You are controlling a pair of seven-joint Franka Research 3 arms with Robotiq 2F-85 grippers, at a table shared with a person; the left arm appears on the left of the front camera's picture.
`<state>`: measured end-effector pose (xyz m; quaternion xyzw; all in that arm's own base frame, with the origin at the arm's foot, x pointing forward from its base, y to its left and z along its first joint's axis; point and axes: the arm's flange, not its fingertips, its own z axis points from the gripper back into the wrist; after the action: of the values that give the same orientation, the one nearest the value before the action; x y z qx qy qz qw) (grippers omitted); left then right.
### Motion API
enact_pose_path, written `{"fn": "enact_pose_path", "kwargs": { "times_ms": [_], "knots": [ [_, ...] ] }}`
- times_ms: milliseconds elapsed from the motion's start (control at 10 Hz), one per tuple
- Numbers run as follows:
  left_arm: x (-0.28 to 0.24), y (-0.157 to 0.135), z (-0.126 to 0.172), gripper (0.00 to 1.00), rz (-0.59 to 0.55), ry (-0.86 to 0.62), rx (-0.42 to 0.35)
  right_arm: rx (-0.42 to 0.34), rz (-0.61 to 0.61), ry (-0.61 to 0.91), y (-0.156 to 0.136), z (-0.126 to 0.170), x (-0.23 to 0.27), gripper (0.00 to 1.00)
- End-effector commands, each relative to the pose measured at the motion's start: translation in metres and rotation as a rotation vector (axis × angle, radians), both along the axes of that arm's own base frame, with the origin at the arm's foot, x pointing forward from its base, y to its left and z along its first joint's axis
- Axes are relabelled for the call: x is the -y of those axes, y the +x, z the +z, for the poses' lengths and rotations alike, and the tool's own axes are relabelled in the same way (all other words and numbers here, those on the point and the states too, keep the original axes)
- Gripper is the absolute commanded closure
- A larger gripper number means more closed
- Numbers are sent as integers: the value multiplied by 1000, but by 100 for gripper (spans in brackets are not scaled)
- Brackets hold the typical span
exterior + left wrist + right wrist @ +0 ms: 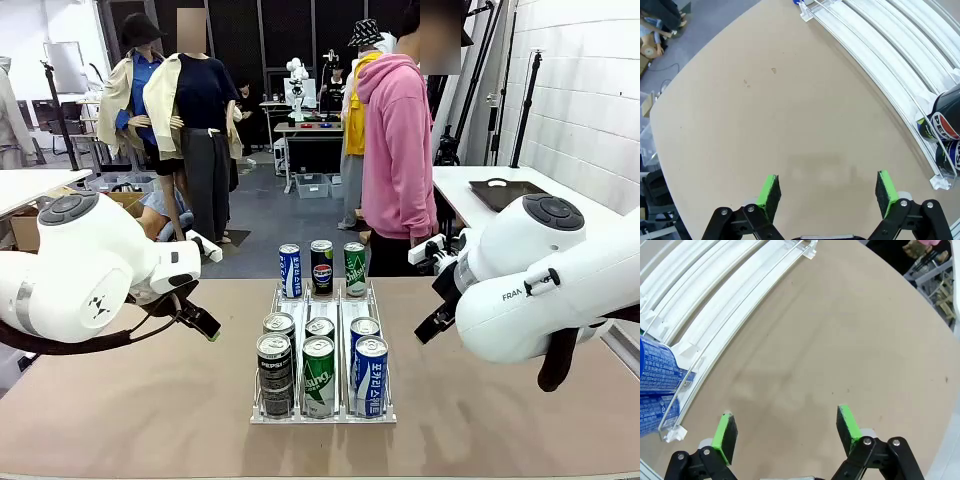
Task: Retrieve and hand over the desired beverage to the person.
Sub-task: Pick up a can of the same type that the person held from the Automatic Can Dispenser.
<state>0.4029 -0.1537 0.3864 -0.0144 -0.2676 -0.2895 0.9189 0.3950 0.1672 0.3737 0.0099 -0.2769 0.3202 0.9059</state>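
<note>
Several drink cans stand in a white three-lane rack (262, 415) at the table's middle. The left lane has black Pepsi cans (274, 362), the middle lane green cans (318, 376), and the right lane blue cans (370, 376). Three more cans (321, 266) stand across the rack's far end. The person (398, 150) in a pink hooded top stands at the far side, hands down. My left gripper (827, 187) hangs open over bare table left of the rack, beside the black cans (946, 124). My right gripper (787, 426) hangs open over bare table right of the rack, beside the blue cans (655, 372).
The rack's white rails (880, 45) run past the left gripper, and the same kind of rails (715, 295) run past the right one. Bare brown tabletop (130, 400) spreads on both sides of the rack. Another white table (470, 190) stands behind at the right.
</note>
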Motion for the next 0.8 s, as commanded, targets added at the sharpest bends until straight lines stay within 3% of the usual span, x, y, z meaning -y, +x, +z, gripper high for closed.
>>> {"fn": "enact_pose_path", "kwargs": {
  "times_ms": [0, 700],
  "knots": [
    [-1, 0, 0, 0, 1, 1, 1, 0, 0, 0, 0, 0, 0, 0],
    [-1, 0, 0, 0, 1, 1, 1, 0, 0, 0, 0, 0, 0, 0]
  ]
}}
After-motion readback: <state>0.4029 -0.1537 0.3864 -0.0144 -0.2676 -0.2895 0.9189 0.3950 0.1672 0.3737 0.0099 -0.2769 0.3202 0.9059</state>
